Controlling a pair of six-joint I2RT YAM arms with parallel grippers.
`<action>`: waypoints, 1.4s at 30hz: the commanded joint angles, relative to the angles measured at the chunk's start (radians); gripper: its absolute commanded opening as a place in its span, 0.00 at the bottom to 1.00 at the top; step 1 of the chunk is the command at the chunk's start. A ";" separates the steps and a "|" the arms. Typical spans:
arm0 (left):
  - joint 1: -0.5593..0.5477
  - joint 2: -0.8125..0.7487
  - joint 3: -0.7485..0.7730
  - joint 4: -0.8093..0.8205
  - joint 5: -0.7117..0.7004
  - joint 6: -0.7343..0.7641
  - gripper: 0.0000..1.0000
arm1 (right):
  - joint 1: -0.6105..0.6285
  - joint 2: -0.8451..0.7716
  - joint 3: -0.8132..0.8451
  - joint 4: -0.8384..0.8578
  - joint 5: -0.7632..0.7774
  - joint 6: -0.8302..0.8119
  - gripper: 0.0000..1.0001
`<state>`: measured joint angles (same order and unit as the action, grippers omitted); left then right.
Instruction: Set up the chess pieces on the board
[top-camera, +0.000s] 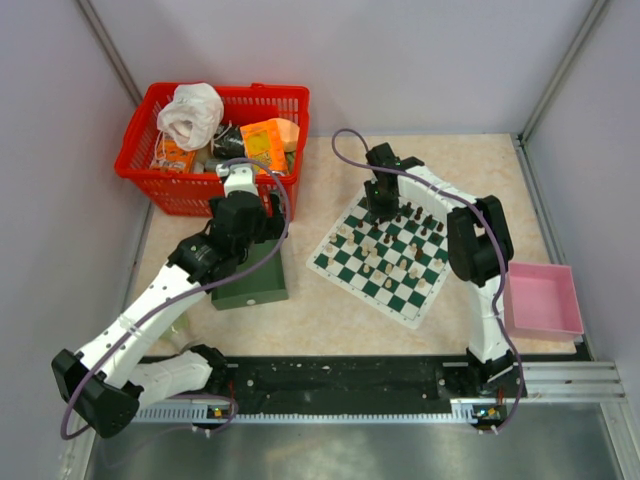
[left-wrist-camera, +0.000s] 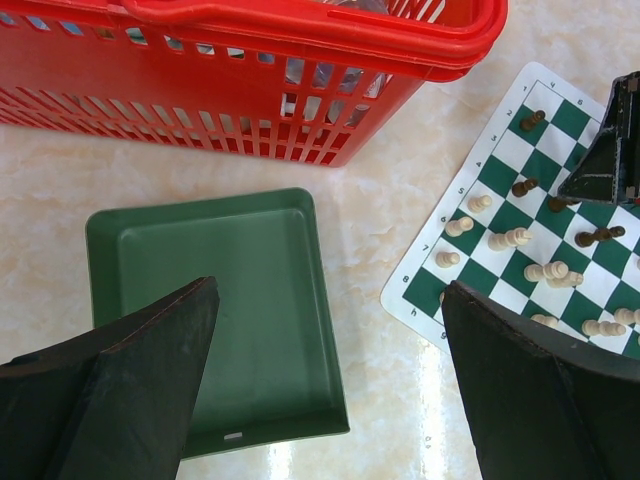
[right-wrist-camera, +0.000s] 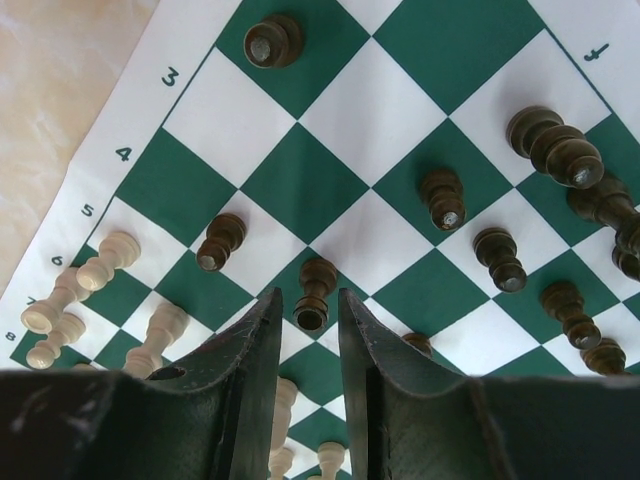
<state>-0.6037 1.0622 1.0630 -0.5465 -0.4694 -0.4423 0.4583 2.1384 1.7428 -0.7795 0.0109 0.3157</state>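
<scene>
The board (top-camera: 322, 262) lies right of centre, with black and cream chess pieces (top-camera: 385, 250) scattered over it. My right gripper (top-camera: 380, 205) hovers low over its far corner. In the right wrist view the gripper (right-wrist-camera: 309, 293) is narrowly open, with its tips on either side of a black pawn (right-wrist-camera: 316, 290) standing on a green square, a thin gap on each side. Other black pieces (right-wrist-camera: 442, 197) stand to the right and cream pieces (right-wrist-camera: 100, 268) stand at the left. My left gripper (left-wrist-camera: 328, 288) is wide open and empty above the table, between the green tray and the board (left-wrist-camera: 432, 292).
A dark green tray (top-camera: 250, 285) lies empty left of the board, also seen in the left wrist view (left-wrist-camera: 210, 300). A red basket (top-camera: 140, 165) of clutter stands at the back left. A pink tray (top-camera: 543, 298) sits at the right edge. Walls enclose the table.
</scene>
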 joint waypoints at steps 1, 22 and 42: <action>0.005 -0.024 -0.003 0.026 -0.015 -0.004 0.99 | 0.016 0.023 0.011 -0.012 0.014 -0.007 0.29; 0.010 -0.039 -0.011 0.026 -0.021 -0.003 0.99 | 0.016 -0.012 0.060 -0.035 0.021 -0.012 0.15; 0.021 -0.051 -0.011 0.037 -0.035 0.014 0.99 | -0.050 0.210 0.543 -0.138 0.046 -0.004 0.15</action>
<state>-0.5903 1.0382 1.0576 -0.5457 -0.4850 -0.4408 0.4370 2.2616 2.1723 -0.8654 0.0620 0.3145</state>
